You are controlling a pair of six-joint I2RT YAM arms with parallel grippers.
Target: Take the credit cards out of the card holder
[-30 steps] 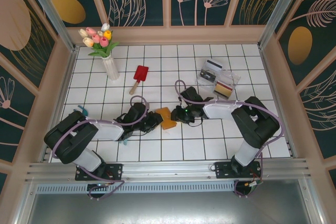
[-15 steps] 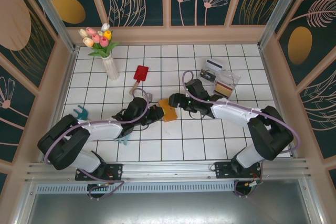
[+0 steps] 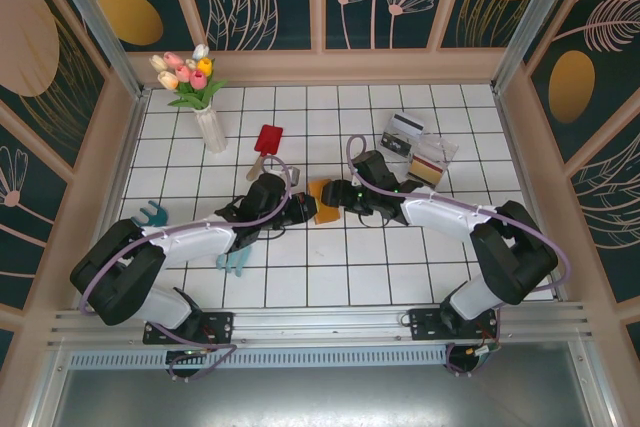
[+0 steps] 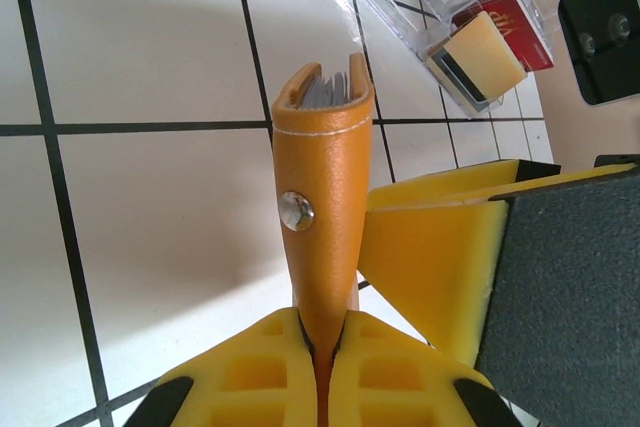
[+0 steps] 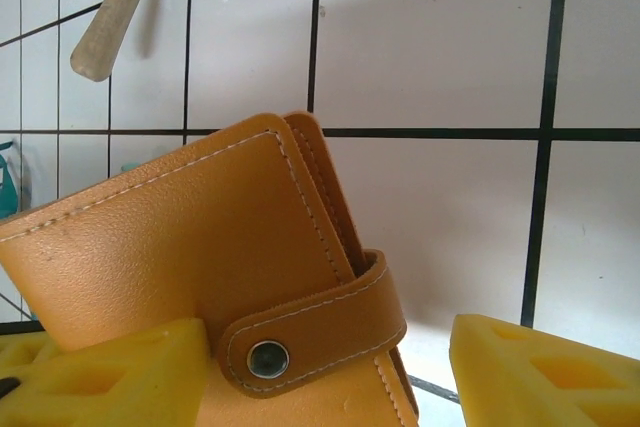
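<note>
The card holder [image 3: 322,199] is an orange-brown folded wallet, held off the tiles on its edge. My left gripper [image 3: 303,209] is shut on its lower end; in the left wrist view the yellow fingers [image 4: 270,367] pinch the card holder [image 4: 322,177]. Grey edges of the credit cards [image 4: 325,90] peek from its far end. My right gripper [image 3: 340,197] faces it from the right, open. In the right wrist view the card holder [image 5: 180,267] has its snap strap [image 5: 320,322] fastened, and it sits between the spread yellow fingers [image 5: 545,372].
A clear plastic tray [image 3: 415,152] with cards stands at the back right. A red scraper with a wooden handle [image 3: 265,147] and a vase of tulips [image 3: 205,107] lie at the back left. Teal clips [image 3: 150,214] rest by the left arm.
The card holder went from lying on the tiles to standing on edge in my left gripper, a little farther back. My right gripper opened and came up against it.
</note>
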